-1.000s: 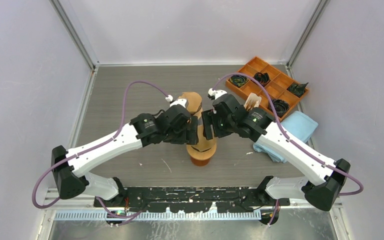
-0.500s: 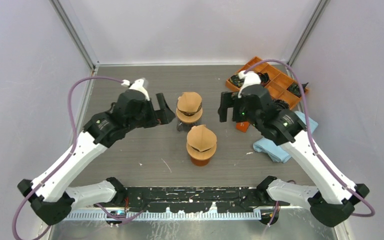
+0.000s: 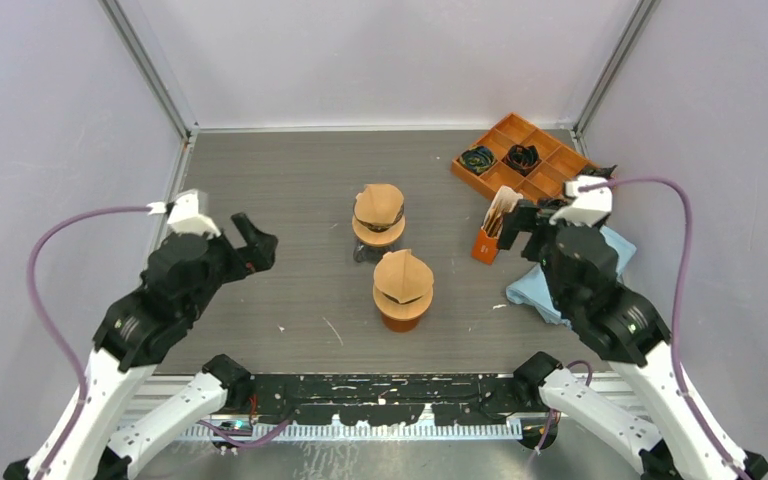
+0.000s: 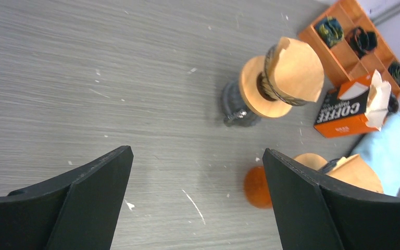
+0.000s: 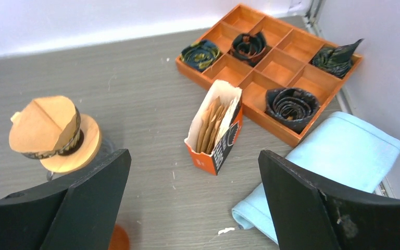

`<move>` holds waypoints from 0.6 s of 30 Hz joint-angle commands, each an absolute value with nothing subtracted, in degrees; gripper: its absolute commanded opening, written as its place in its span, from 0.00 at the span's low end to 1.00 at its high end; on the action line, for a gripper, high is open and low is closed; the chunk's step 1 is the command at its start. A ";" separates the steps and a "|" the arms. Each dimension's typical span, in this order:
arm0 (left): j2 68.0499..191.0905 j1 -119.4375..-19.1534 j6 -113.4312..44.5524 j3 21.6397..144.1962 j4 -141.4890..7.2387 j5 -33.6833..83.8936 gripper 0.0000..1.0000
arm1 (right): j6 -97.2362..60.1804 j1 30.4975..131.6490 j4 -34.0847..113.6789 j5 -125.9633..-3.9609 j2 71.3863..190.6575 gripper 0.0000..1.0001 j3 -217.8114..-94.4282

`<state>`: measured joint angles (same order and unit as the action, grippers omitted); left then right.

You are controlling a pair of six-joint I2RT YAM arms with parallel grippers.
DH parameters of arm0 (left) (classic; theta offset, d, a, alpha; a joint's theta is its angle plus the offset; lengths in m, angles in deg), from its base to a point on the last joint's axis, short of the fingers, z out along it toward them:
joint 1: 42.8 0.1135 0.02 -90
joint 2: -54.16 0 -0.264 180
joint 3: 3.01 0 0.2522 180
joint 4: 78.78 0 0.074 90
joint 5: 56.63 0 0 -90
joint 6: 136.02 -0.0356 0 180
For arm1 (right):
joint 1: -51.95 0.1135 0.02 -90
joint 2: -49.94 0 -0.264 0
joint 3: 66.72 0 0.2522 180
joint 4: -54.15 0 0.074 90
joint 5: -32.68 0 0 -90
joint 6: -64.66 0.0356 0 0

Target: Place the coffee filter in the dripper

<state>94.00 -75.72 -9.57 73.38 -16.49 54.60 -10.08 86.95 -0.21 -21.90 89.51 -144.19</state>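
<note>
Two drippers stand mid-table, each with a brown paper filter in it: the far one (image 3: 379, 215) on a wooden collar over a dark glass base, the near one (image 3: 403, 290) on an orange base. In the left wrist view the far dripper (image 4: 255, 94) and its filter (image 4: 297, 67) show clearly. The near dripper's orange base (image 4: 258, 187) is partly hidden by a finger. My left gripper (image 3: 253, 245) is open and empty, well left of the drippers. My right gripper (image 3: 520, 218) is open and empty, above the orange filter box (image 3: 487, 240).
The filter box (image 5: 224, 140) holds several brown filters. An orange compartment tray (image 3: 550, 160) with dark rolled items sits at the back right. A light blue cloth (image 3: 600, 255) lies to the right, partly under my right arm.
Both arms have drawn back from the drippers, the left one to the left and the right one to the right, and toward the near edge. Both grippers are empty; the filters stay in the drippers.
</note>
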 commanded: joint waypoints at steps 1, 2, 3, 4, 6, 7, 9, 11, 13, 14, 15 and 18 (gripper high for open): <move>86.22 -75.49 -12.98 70.30 -17.47 63.60 0.99 | -11.29 86.80 7.54 -15.22 82.45 1.00 -140.65; 84.76 -75.49 -13.05 69.48 -19.01 64.67 0.99 | -11.71 86.81 8.29 -15.19 80.87 1.00 -139.69; 83.36 -75.49 -13.18 68.75 -19.77 65.41 0.99 | -12.40 86.84 9.22 -15.45 79.50 1.00 -138.79; 82.14 -75.49 -13.55 68.01 -20.62 65.91 0.99 | -13.20 86.82 10.22 -15.89 78.05 1.00 -137.86; 80.16 -75.49 -14.25 66.87 -21.84 66.29 0.99 | -14.03 86.84 11.49 -16.11 75.85 1.00 -136.48; 79.52 -75.49 -14.24 66.57 -21.83 66.78 0.99 | -14.08 86.81 11.82 -15.91 75.03 1.00 -136.21; 78.31 -75.47 -14.00 66.22 -21.80 67.38 0.99 | -14.18 86.84 12.08 -15.13 73.98 1.00 -135.81; 77.60 -75.49 -13.73 65.83 -21.65 67.91 0.99 | -14.12 86.83 12.11 -14.19 73.56 1.00 -135.81; 77.10 -75.45 -13.51 65.54 -21.52 68.17 0.99 | -14.01 86.84 12.18 -13.92 73.50 1.00 -135.63; 76.93 -75.49 -13.50 65.49 -21.52 68.04 0.99 | -13.88 86.79 12.28 -13.90 73.50 1.00 -135.47; 76.93 -75.45 -13.42 65.49 -21.39 67.95 0.99 | -13.78 86.83 12.35 -14.02 73.54 1.00 -135.24; 76.98 -75.50 -13.39 65.88 -20.81 67.82 0.99 | -13.52 86.83 12.83 -14.25 73.66 1.00 -135.03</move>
